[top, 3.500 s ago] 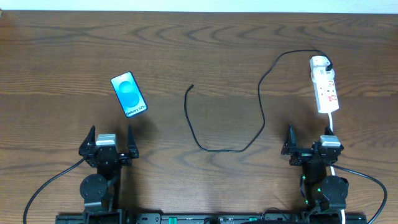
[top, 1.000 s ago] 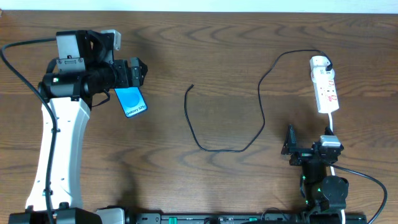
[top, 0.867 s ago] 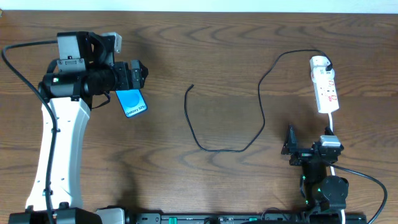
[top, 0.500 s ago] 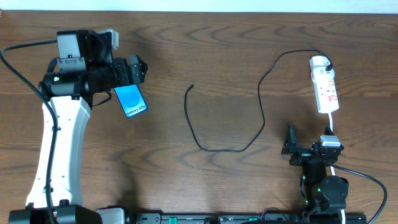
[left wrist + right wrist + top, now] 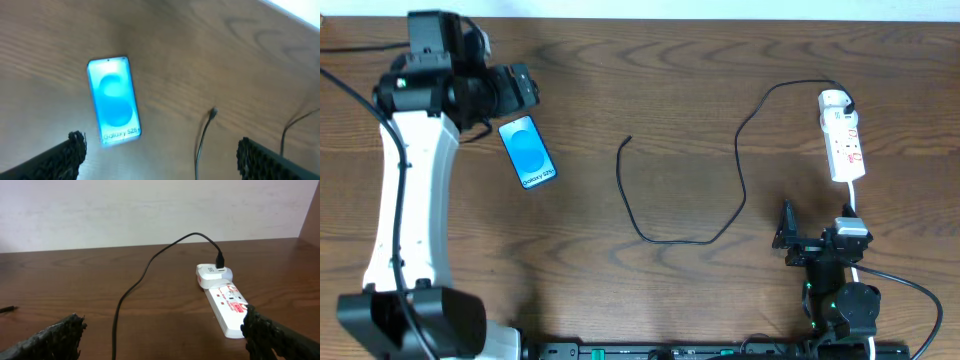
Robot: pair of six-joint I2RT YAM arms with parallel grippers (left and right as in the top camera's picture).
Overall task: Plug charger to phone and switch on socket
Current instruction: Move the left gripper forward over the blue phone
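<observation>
Looks like early approach: left end effector (image 5: 517,89) hangs wide open just beside the phone (image 5: 528,152), which lies flat on the desk (image 5: 670,60). The charger (image 5: 740,180) tip lies loose mid-desk, but the next move is probably toward the phone. Right end effector (image 5: 162,320) is open and empty, near the socket (image 5: 844,140).

Overhead looks straight down on the whole brown wooden worktop (image 5: 670,60). Left wrist camera hangs high, tilted down at the rectangular blue-screened phone (image 5: 114,100), seen overhead too. Right wrist sits low, looking level across at the narrow white power strip (image 5: 226,304), likewise shared.
</observation>
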